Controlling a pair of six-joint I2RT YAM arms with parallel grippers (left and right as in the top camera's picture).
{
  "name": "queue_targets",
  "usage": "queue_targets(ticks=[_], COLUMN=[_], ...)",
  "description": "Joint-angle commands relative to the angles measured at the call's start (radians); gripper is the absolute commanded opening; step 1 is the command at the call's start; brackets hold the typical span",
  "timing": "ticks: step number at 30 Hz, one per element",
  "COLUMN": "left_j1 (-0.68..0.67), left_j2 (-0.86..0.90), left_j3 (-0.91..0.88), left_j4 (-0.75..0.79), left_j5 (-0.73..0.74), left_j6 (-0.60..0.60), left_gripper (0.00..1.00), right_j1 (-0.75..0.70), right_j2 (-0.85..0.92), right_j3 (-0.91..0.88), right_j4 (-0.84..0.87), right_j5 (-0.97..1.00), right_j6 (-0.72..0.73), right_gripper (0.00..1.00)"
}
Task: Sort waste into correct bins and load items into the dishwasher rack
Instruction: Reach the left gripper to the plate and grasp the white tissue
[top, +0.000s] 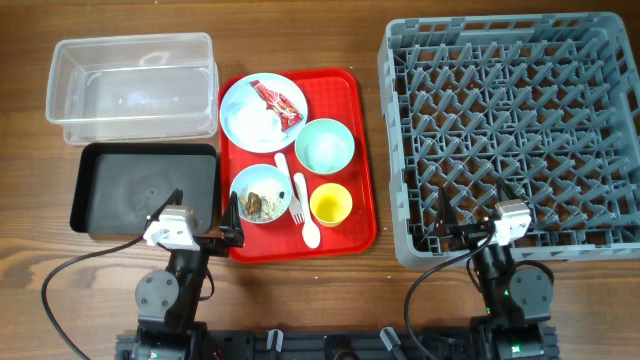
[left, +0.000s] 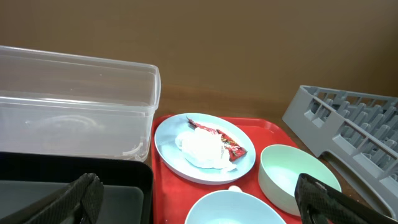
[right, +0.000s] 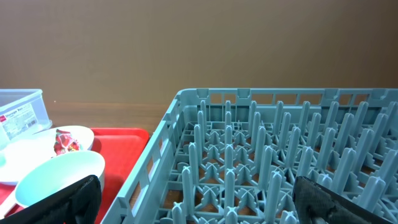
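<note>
On the red tray (top: 365, 110) a pale blue plate (top: 240, 95) holds the red wrapper (top: 280, 103) and white tissue (top: 250, 122). One bowl (top: 324, 145) is empty. The other bowl (top: 247, 181) holds brown food scraps (top: 258, 204). The yellow cup (top: 331, 204), fork (top: 284, 170) and spoon (top: 307, 218) lie beside them. The clear tub (top: 133, 85) and black tray (top: 145, 190) are at the left, the grey rack (top: 515, 130) at the right. My left gripper (top: 205, 208) is open and empty at the tray's near-left corner. My right gripper (top: 468, 225) is open and empty over the rack's near edge.
In the left wrist view the open fingers (left: 196, 205) frame the near bowl (left: 239, 208), with the plate (left: 180, 140) and tub (left: 74, 106) beyond. In the right wrist view the open fingers (right: 199, 199) frame the rack's pegs (right: 280, 155).
</note>
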Motion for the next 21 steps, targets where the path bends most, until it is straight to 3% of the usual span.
queue_targets(ticks=[1,21], left_j1=[0.006,0.006], left_j2=[-0.01,-0.01], left_j3=[-0.006,-0.006], left_j4=[-0.003,-0.003], left_j5=[0.005,0.005], left_j6=[0.02,0.02], left_gripper=[1.0,1.0], right_j1=[-0.007,-0.007], right_j2=[-0.011,-0.011], right_j3=[-0.001,-0.001], right_j4=[0.002,0.003], right_j5=[-0.008,-0.001], right_j6=[-0.012,-0.013], right_gripper=[1.0,1.0])
